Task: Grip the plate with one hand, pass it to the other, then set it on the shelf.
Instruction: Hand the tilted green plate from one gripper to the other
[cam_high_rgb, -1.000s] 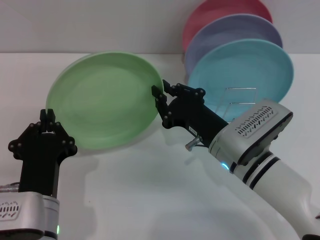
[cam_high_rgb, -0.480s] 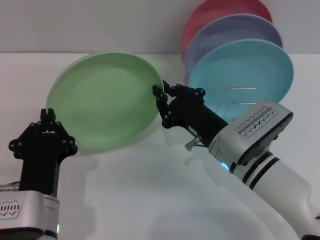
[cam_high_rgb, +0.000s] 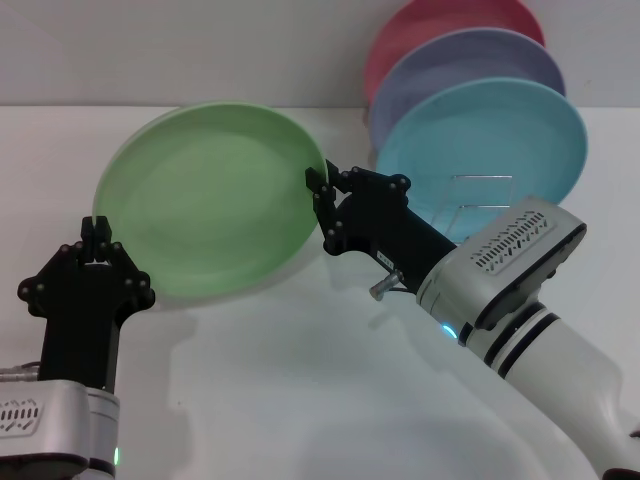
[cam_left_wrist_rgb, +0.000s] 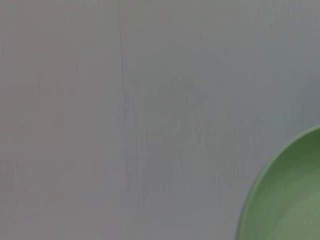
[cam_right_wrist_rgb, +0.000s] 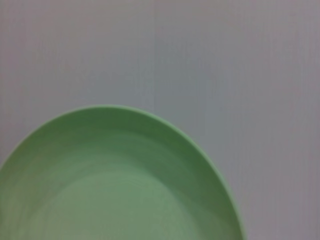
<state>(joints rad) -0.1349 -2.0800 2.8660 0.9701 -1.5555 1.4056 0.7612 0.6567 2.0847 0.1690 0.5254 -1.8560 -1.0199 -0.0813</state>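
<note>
The light green plate (cam_high_rgb: 205, 195) is held tilted above the white table, its face toward me. My left gripper (cam_high_rgb: 97, 232), on the silver arm at the lower left, points forward and is shut on the plate's lower left rim. My right gripper (cam_high_rgb: 322, 185), on the white arm, straddles the plate's right rim with one finger in front and one behind, closed on it. The plate also shows in the right wrist view (cam_right_wrist_rgb: 115, 190) and at a corner of the left wrist view (cam_left_wrist_rgb: 290, 200). The wire shelf (cam_high_rgb: 478, 195) stands behind the right arm, partly hidden.
A light blue plate (cam_high_rgb: 490, 140), a lavender plate (cam_high_rgb: 470, 65) and a red plate (cam_high_rgb: 440, 20) stand upright in a row at the back right, in the wire shelf. A grey wall runs behind the table.
The right gripper's front finger has moved in a little against the plate's rim. The plate has barely moved. The left arm has not moved.
</note>
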